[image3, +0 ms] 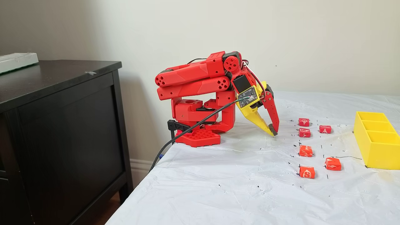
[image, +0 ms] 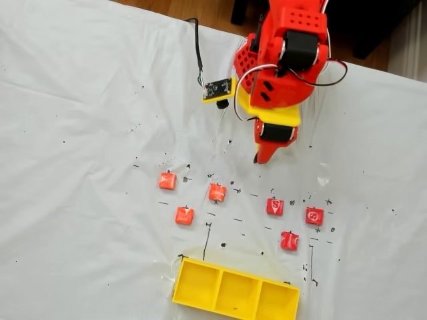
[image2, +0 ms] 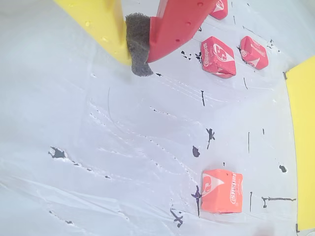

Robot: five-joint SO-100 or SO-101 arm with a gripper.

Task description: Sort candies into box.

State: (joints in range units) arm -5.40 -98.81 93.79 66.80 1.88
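In the wrist view, the long yellow plastic box [image2: 301,147] beyond the hand is cut by the right edge, its compartments unseen. The deep red wrapped candy [image2: 219,8] behind the hand's red finger is cropped by the top edge, its white markings unreadable.

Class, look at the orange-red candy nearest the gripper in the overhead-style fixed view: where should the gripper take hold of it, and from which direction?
Probably from straight above, closing across two opposite flat sides of the orange-red candy. It lies flat on the white sheet, squarish and low, apart from its neighbours, so fingers have room on either side. The gripper is shut now and would need to open first.
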